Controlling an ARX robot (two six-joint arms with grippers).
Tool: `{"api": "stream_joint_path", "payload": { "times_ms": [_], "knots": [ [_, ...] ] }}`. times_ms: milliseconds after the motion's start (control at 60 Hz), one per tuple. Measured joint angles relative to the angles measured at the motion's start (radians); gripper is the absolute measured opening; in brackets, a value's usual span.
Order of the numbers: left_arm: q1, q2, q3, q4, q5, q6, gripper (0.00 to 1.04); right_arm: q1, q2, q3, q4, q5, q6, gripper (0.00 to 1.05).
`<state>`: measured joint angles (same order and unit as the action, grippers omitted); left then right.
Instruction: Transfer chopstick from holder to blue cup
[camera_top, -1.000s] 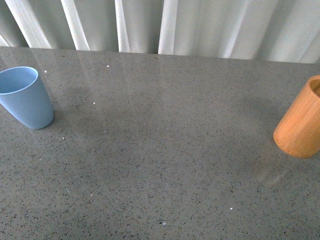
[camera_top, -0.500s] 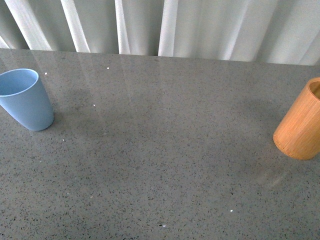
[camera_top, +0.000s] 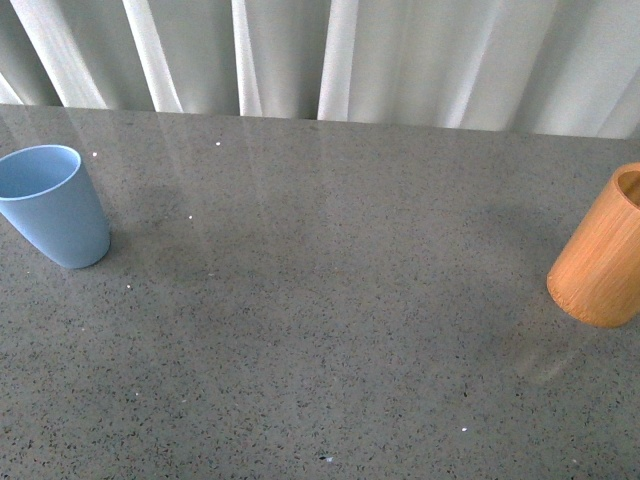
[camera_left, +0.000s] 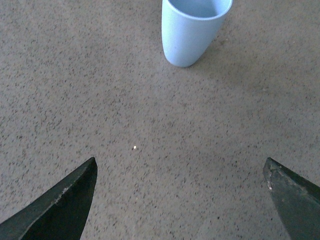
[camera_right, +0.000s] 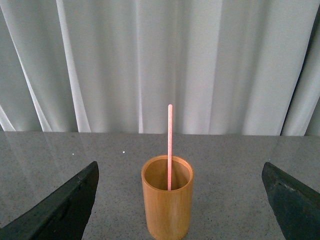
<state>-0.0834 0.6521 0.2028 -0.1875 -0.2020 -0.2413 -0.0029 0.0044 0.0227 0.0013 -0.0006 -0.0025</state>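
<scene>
Pinkish-red chopstick (camera_right: 170, 145): a single thin, straight stick standing in the holder (camera_right: 167, 210). Its lower end is hidden below the rim and most of its length rises clear above it.
Long axis: close to upright in the right wrist view. It probably leans on the far inner wall, though the inside of the holder is too shadowed to be sure.
Holder: an orange-brown bamboo cylinder, upright on the grey speckled table (camera_top: 330, 300), at the right edge of the front view and partly cropped there. That view does not show the stick.
Direction from the fingers: the stick lies straight ahead of the right gripper (camera_right: 180, 163), roughly centred in the gap between its dark fingers (camera_right: 60, 210), with bare table between gripper and holder.
Right gripper: spread wide, grasping nothing.
Left gripper (camera_left: 180, 159): likewise spread wide and empty, looking down on the blue cup (camera_left: 192, 30), which stands ahead of it without touching.
Blue cup: a light blue tumbler, upright and mouth up, on the far left of the table, well apart from the holder.
Nearer arm: the right, by a clear margin.
Coming move, as a judgement: the right arm should advance until the fingers straddle the bare shaft above the rim. It can then pinch the shaft and lift along the stick's own axis, so the stick clears the wall without tipping the holder.
Backdrop: a pale pleated curtain (camera_top: 400, 50) behind the table.
</scene>
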Motion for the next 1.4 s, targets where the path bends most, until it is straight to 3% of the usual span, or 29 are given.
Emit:
{"api": "stream_joint_path", "payload": {
  "times_ms": [350, 600, 867, 1117, 1400],
  "knots": [
    [0.039, 0.503, 0.1, 0.426, 0.002, 0.058, 0.98, 0.0, 0.0, 0.0, 0.0, 0.0, 0.0, 0.95],
    [0.15, 0.757, 0.242, 0.614, 0.012, 0.213, 0.98, 0.0, 0.0, 0.0, 0.0, 0.0, 0.0, 0.95],
    [0.242, 0.916, 0.401, 0.625, 0.045, 0.337, 0.98, 0.0, 0.0, 0.0, 0.0, 0.0, 0.0, 0.95],
    [0.237, 0.982, 0.498, 0.492, 0.099, 0.42, 0.98, 0.0, 0.0, 0.0, 0.0, 0.0, 0.0, 0.95],
    [0.234, 1.044, 0.56, 0.443, 0.092, 0.457, 0.98, 0.0, 0.0, 0.0, 0.0, 0.0, 0.0, 0.95]
  ]
}}
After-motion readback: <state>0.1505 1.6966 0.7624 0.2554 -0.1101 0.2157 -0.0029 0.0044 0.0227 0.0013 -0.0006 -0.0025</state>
